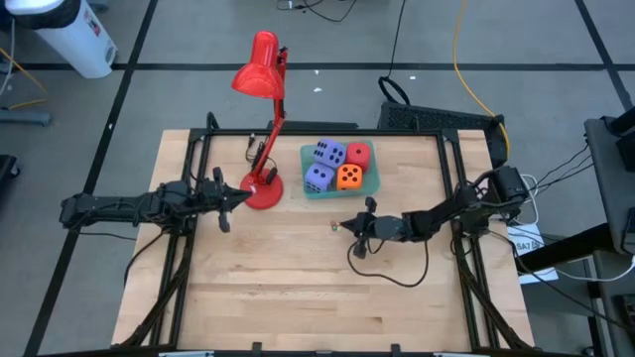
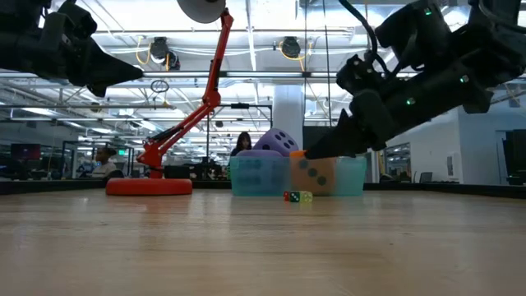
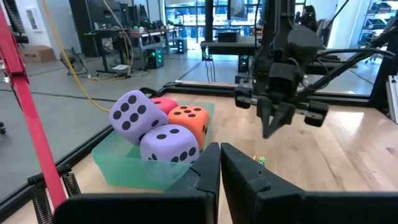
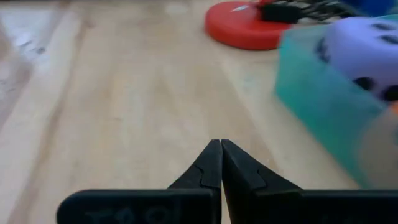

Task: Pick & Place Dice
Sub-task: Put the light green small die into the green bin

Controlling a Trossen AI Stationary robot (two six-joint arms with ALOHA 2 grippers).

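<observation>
Four soft dice sit in a green tray (image 1: 369, 184) at the table's far middle. The two purple dice (image 1: 330, 153) (image 1: 318, 178) are on the tray's left side, the red die (image 1: 359, 156) is far right and the orange die (image 1: 348, 178) near right. In the left wrist view one purple die (image 3: 132, 114) sits higher than the other (image 3: 169, 144). My left gripper (image 1: 226, 205) is shut and hovers left of the lamp base, above the table. My right gripper (image 1: 355, 226) is shut, low over the table just in front of the tray (image 2: 261, 177).
A red desk lamp stands on its round base (image 1: 264, 190) just left of the tray, its arm leaning toward the far edge. A few tiny coloured dice (image 2: 297, 196) lie on the wood near my right gripper's tip. A black cable (image 1: 392, 266) loops over the table's right half.
</observation>
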